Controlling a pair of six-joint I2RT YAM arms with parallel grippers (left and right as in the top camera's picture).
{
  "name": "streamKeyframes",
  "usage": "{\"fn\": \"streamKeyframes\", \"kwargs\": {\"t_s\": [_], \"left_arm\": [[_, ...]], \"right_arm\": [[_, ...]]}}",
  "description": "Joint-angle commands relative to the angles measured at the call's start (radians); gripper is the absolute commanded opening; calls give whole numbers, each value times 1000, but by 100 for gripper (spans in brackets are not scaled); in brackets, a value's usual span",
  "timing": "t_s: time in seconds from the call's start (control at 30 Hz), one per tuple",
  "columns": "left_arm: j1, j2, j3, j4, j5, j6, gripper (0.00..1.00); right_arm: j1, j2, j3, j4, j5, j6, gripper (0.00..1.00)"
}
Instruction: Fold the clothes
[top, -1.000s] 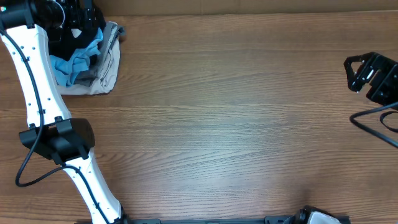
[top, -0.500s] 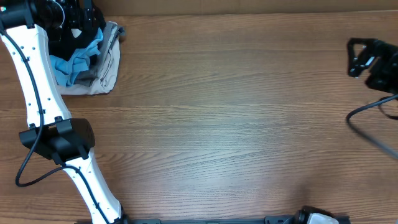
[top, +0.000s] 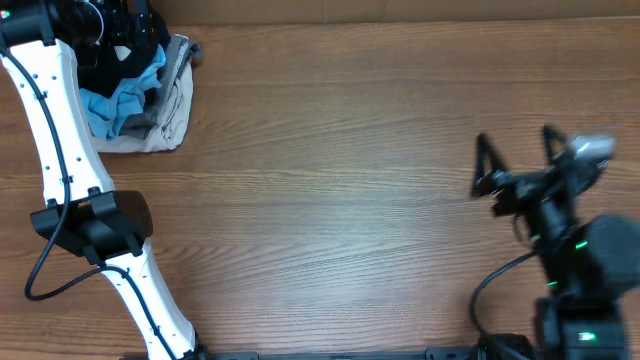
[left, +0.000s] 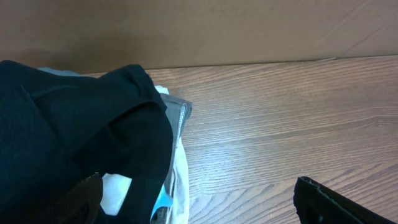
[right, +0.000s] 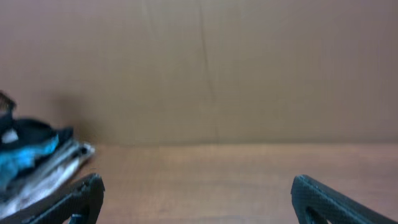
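Hanging over the far left corner of the bench (top: 350, 200), my left tool (left: 198, 183) stands wide with nothing clamped in it. From the left wrist I see one of its fingers (left: 78, 200) low against the black garment (left: 74, 124), and the other well out over bare wood. I cannot tell whether that first finger touches the cloth.

The black garment lies bunched on top of the pile in that corner, its rounded edge draped toward the middle of the bench. Under it a light blue shirt (top: 125, 100) shows. Below that, grey and beige garments (top: 172, 118) spread out flat, their edge reaching furthest onto the wood. In the overhead view, the head of my left arm and the black cloth merge into one dark mass, so I cannot make out the tool itself there.

My right tool (top: 515, 138) is well apart from all this, over the right side of the bench. Its jaws are spread wide and hold nothing. Its own camera looks across the wood toward a brown board (right: 205, 68) at the back, and the pile shows small and blurred at the left edge.
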Motion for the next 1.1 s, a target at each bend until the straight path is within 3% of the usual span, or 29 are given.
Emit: {"fn": "streamKeyframes", "kwargs": {"t_s": [0.0, 0.17, 0.4, 0.67, 1.07], "left_arm": [[-6, -20, 14, 1, -2, -10, 100], [-6, -20, 14, 1, -2, -10, 100], [-6, -20, 14, 1, -2, -10, 100], [-6, -20, 14, 1, -2, -10, 100], [-7, -20, 14, 1, -2, -10, 100]], "right_arm": [[48, -129, -207, 117, 61, 5, 100], [84, -303, -454, 220, 72, 5, 100], [90, -457, -594, 219, 68, 5, 100], [90, -560, -616, 4, 68, 5, 100], [90, -583, -620, 13, 69, 5, 100]]}}
